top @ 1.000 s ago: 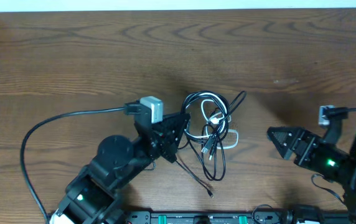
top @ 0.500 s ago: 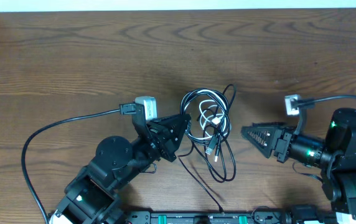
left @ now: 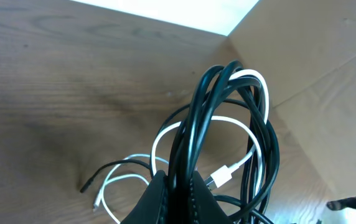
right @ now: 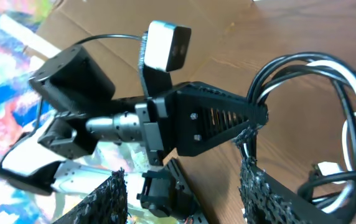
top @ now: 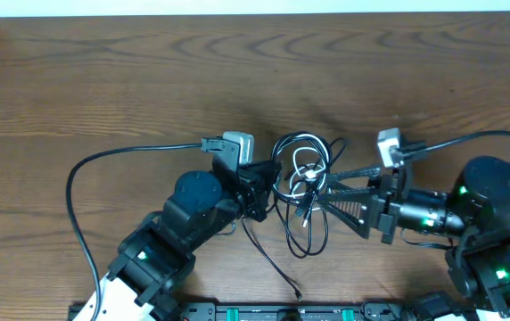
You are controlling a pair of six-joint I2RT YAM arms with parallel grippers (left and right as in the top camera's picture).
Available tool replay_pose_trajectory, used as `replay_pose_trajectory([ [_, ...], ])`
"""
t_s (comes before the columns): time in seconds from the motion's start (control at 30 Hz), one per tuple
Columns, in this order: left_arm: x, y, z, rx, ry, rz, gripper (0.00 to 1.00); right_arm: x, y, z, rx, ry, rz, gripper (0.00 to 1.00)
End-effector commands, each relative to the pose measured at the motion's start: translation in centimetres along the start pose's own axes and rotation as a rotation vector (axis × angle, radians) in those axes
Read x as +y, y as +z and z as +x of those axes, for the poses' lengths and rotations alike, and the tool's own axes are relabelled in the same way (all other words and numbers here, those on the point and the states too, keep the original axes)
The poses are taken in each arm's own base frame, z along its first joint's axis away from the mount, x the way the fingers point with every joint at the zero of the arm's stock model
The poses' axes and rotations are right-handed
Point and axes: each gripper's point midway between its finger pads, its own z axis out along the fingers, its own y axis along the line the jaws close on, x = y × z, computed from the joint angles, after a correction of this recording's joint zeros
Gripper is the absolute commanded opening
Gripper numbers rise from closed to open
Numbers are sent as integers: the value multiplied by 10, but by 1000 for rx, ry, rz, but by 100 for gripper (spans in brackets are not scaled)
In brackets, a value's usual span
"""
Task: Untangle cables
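**Q:** What is the left gripper doing?

**A:** The left gripper (top: 269, 181) is pinched tight on several black strands of the cables (top: 304, 169). In its wrist view its fingers (left: 165, 199) meet at the bottom edge, and the cords rise from between them.

**Q:** And the right one?

**A:** The right gripper (top: 324, 185) reaches in from the right with its jaws apart. Seen from overhead, its two fingers lie on either side of the right part of the tangle. In its wrist view one ribbed finger (right: 262, 186) sits right beside the black loops, but I cannot tell whether it presses on them. The other finger stands well clear. The tip of the left gripper shows between the two.

**Q:** Where are the cables?

**A:** They hang above the middle of the wooden table (top: 103, 80), between the two arms. Black loops fan out from the left grip. A white cable (left: 252, 81) is threaded through them, and its white plug (left: 218, 179) lies inside the loops. One black tail (top: 273, 263) trails away from the tangle toward the near edge of the table.
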Motion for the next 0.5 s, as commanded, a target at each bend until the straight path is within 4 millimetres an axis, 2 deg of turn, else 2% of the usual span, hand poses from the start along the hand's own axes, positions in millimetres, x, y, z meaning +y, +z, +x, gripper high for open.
replay_pose_trajectory([
  [0.0,-13,-6,-23,-72,26,28,7,-21,15,-2,-17,82,103,56],
  [0.1,-14,-7,-26,-83,27,36,8,-44,32,4,0,122,195,50],
  [0.23,-14,-7,-25,-81,27,35,8,-90,47,10,-3,161,391,45],
  [0.3,-15,-10,-26,-86,29,38,7,-121,39,14,-22,212,542,43],
  [0.37,-18,-14,-28,-98,31,45,8,-146,24,20,-52,263,700,43],
  [0.47,-24,-26,-35,-132,37,68,7,-165,6,23,-91,300,837,46],
])
